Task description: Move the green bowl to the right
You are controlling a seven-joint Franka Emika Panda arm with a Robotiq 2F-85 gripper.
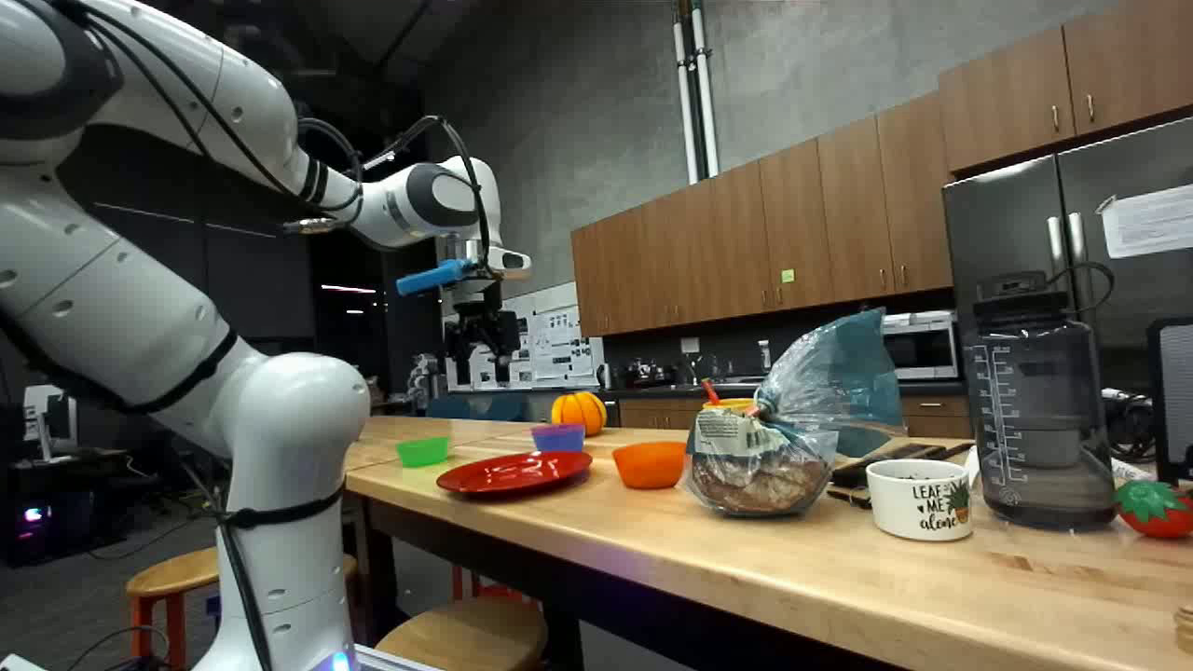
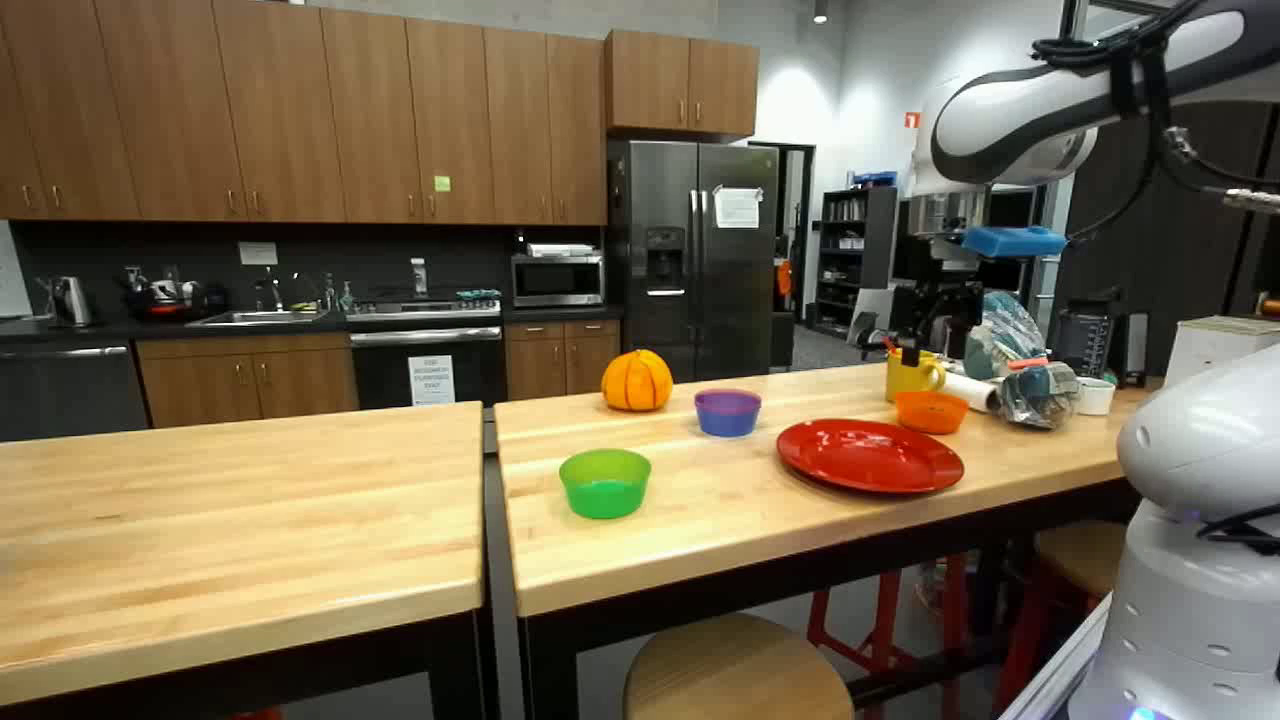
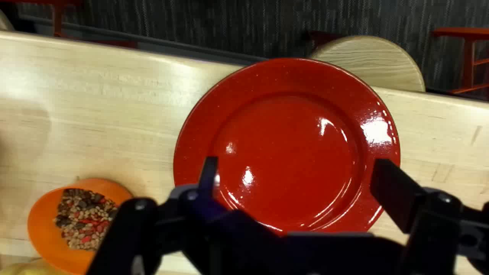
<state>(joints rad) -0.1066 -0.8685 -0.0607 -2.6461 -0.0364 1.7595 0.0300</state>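
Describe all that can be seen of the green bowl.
The green bowl is round and lime green, slightly translucent like plastic, with a plain rim and sides narrowing toward the base. It stands upright near one end of the wooden table, apart from the red plate, and only the table touches it. No contents show, though its floor is not clearly visible. Both exterior views show it; the wrist view does not.

The red plate (image 2: 870,455) lies near the front edge of the bench (image 2: 665,535), the pumpkin (image 2: 637,381) by a back corner, the purple-blue bowl (image 2: 728,415) and yellow mug (image 2: 908,381) toward the back edge.
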